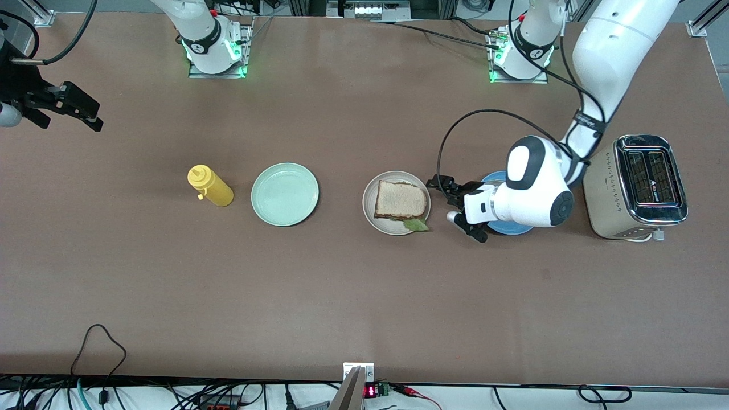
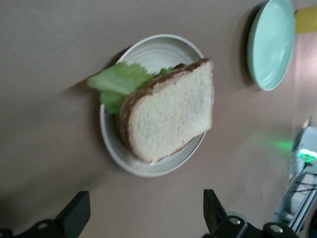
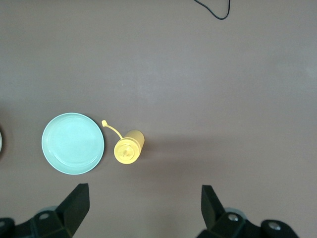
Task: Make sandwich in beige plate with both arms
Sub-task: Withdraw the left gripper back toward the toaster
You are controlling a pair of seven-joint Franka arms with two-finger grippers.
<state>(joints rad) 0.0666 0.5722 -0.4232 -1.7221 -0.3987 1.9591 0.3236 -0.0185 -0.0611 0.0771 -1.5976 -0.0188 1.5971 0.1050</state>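
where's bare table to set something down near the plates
Bare table lies nearer the front camera than the whole row, and between the mustard bottle and the table's right-arm end. Crowded: beige plate, left gripper, blue plate, toaster.

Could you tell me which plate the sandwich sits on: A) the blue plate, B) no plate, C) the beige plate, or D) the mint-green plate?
C: the sandwich lies on the beige plate, with lettuce sticking out past the rim.
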